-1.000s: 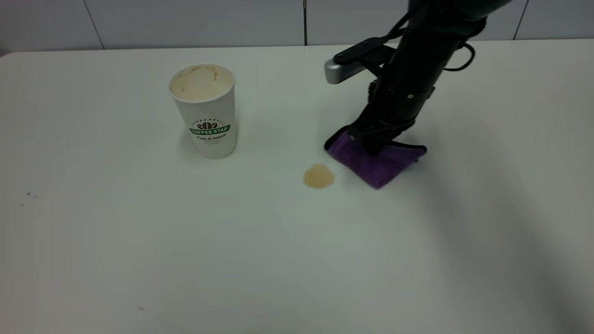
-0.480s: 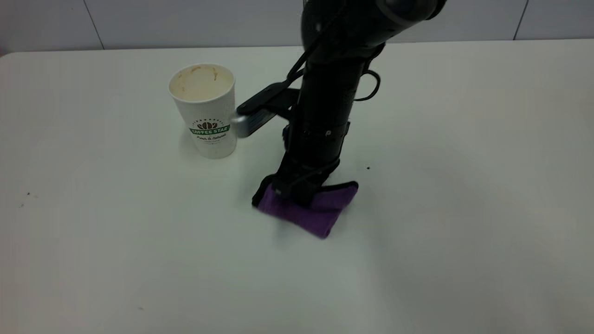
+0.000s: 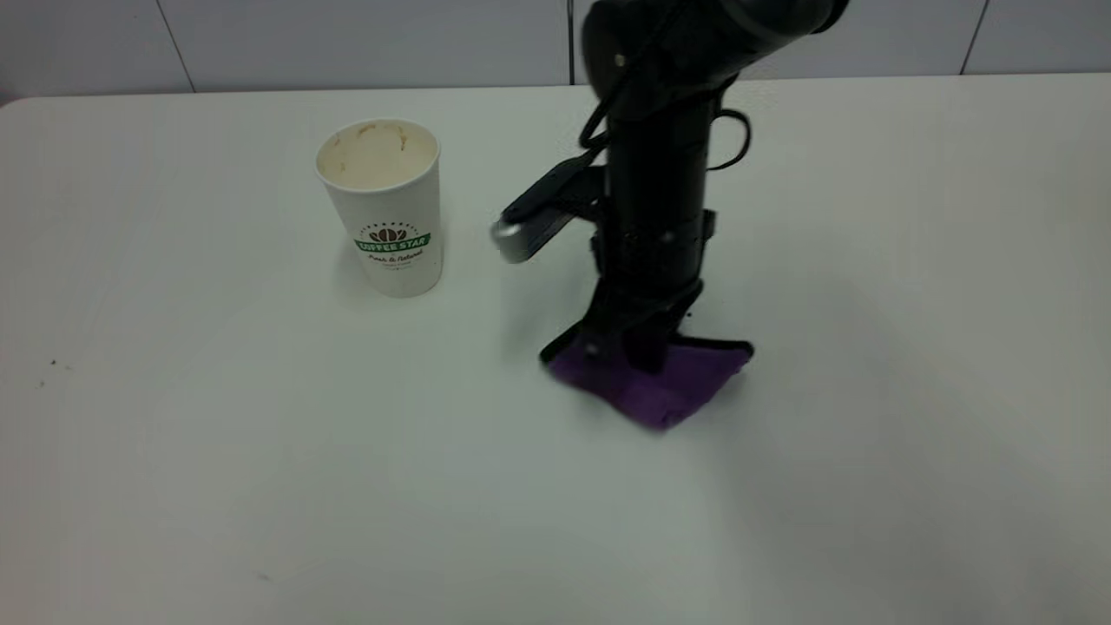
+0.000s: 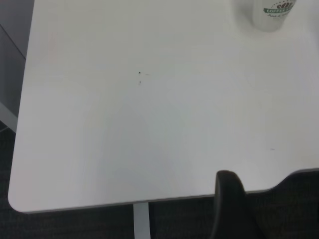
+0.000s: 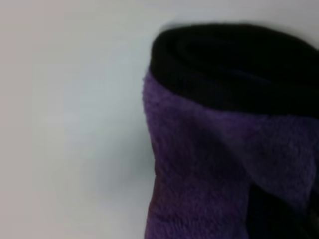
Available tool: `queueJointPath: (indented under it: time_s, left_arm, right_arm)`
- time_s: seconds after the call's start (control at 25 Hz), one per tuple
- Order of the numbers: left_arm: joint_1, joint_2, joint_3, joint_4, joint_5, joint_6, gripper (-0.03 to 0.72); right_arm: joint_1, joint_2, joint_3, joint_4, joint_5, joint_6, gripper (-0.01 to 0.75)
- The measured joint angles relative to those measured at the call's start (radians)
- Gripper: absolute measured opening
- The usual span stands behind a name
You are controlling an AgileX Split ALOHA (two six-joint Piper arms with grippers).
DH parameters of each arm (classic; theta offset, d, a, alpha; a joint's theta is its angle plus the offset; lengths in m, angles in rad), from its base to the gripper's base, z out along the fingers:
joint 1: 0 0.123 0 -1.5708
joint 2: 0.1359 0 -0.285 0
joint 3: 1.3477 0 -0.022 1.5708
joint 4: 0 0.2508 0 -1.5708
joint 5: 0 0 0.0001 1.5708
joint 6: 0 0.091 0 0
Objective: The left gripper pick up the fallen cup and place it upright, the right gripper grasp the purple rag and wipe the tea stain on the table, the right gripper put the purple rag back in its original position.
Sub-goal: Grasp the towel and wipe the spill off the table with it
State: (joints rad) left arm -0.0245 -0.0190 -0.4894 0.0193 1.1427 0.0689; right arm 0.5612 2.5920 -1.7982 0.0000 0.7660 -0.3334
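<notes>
The white paper cup (image 3: 382,208) with a green logo stands upright at the left back of the table; its base also shows in the left wrist view (image 4: 271,12). My right gripper (image 3: 647,351) points straight down, shut on the purple rag (image 3: 660,382), and presses it flat on the table right of the cup. The rag fills the right half of the right wrist view (image 5: 209,164), with its black rolled edge on the table. No tea stain shows on the table. My left gripper (image 4: 232,209) is parked beyond the table's edge, out of the exterior view.
The white table (image 3: 260,451) ends at a grey wall behind. Small dark specks (image 3: 52,363) lie at the far left and show in the left wrist view (image 4: 139,73). The right arm's wrist camera (image 3: 525,230) juts out toward the cup.
My right gripper dragged the rag left and forward over the brown stain, then back to the right. The stain no longer shows. The cup has not moved.
</notes>
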Motion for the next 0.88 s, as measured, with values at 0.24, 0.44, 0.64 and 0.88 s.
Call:
queueJointPath:
  time_s: [0.24,0.44,0.64,0.88]
  left_arm:
    - [0.0,0.0,0.0,0.0,0.0,0.0,0.449]
    - [0.0,0.0,0.0,-0.001,0.0,0.0,0.449]
    - [0.0,0.0,0.0,-0.001,0.0,0.0,0.449]
    - [0.0,0.0,0.0,-0.001,0.0,0.0,0.449]
  right_arm:
    - [-0.205,0.0,-0.001,-0.054,-0.011,0.111,0.049]
    - [-0.357,0.0,-0.002,-0.054,0.0,0.135,0.049]
    - [-0.467,0.0,-0.002,-0.026,0.001,0.159,0.058]
    - [-0.485,0.0,-0.005,0.098,0.021,0.051,0.135]
